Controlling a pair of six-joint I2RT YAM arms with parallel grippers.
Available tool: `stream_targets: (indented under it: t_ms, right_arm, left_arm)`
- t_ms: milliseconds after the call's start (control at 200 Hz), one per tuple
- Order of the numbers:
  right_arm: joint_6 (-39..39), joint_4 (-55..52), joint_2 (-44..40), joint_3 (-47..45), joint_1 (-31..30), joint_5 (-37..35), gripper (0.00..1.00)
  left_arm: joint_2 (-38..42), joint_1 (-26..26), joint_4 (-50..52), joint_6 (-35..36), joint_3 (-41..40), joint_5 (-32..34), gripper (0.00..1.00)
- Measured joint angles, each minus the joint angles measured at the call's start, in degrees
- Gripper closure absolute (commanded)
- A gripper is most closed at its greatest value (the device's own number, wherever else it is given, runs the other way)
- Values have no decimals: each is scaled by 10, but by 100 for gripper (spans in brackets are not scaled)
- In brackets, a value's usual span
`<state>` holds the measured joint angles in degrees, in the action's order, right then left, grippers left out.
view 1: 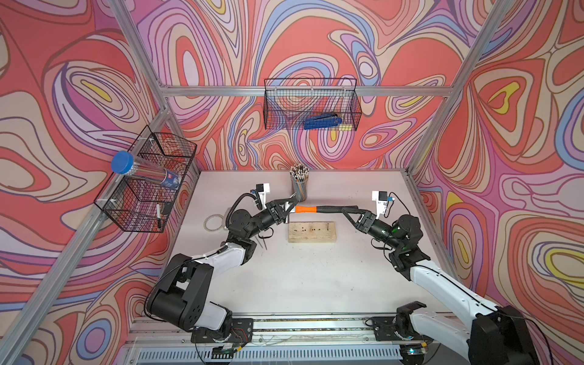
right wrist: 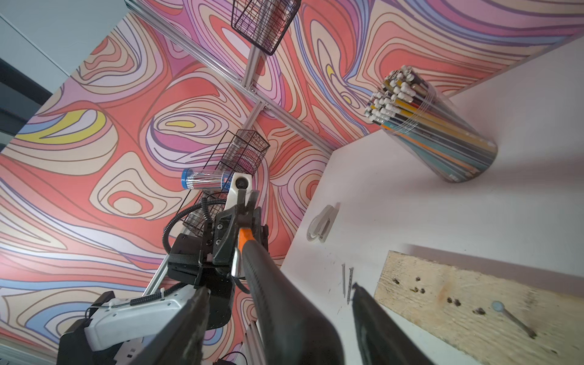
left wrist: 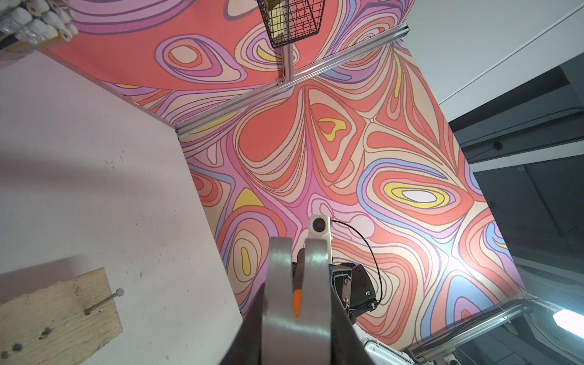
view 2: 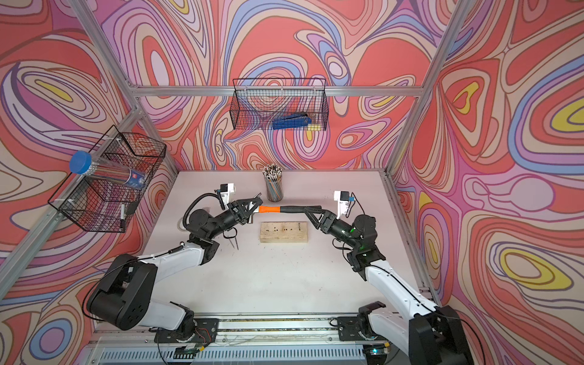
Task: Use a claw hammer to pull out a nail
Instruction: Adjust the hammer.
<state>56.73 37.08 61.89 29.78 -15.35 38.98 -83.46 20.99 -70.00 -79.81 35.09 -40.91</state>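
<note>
Far left on the table [view 1: 300, 278]: tape [view 1: 212, 221], lying flat. Right of it, two loose nails [right wrist: 347, 281] lie side by side, left of the block [view 1: 311, 237].

Your left gripper [view 1: 290, 205] is clamped on the hammer [view 1: 316, 209] at its head. In the left wrist view its fingers [right wrist: 226, 227] press the steel from both sides.

The hammer hangs level above the table, behind the block, running left to right.
- Head: silver steel, striking face toward the block, curved claw toward the cup [view 1: 299, 186] of pencils. The left wrist view shows the claw's two prongs with a slot between.
- Neck: short, orange.
- Handle: long, black, ribbed.

At the handle's far end your right gripper [view 1: 347, 211] straddles it with jaws parted. The right wrist view shows gaps on both sides of the handle, so there is no grip there.

The block lies flat, pocked with dark holes. The nail [view 1: 328, 225] stands slanted near its right end, head clear of the wood.
</note>
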Motion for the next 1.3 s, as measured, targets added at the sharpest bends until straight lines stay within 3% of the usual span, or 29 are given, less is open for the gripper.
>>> stream_targets:
  t_ms: [391,586,671,972,1047,1082,1167,1302]
  right_arm:
    - [31,95,83,43,-22,47,47]
    - [36,104,91,48,-21,53,77]
    - [45,106,90,49,-21,57,100]
    - [31,85,76,50,-24,53,100]
    - [26,73,71,52,-25,49,100]
    - [20,59,66,56,-26,47,100]
    - [-14,4,50,69,-30,37,100]
    - [-75,-132,8,102,-32,12,100]
  left_arm:
    - [0,-3,0,-10,0,0,100]
    - [0,-6,-2,-15,0,-5,100]
    - [0,-8,-1,-16,0,-8,100]
    - [1,-8,-5,-16,0,-12,100]
    - [1,-8,-5,-17,-1,-13,67]
    - [1,-8,-5,-18,-1,-12,57]
    - [-2,-7,-6,-19,-2,-12,49]
    - [-7,-8,-5,-15,-9,-12,47]
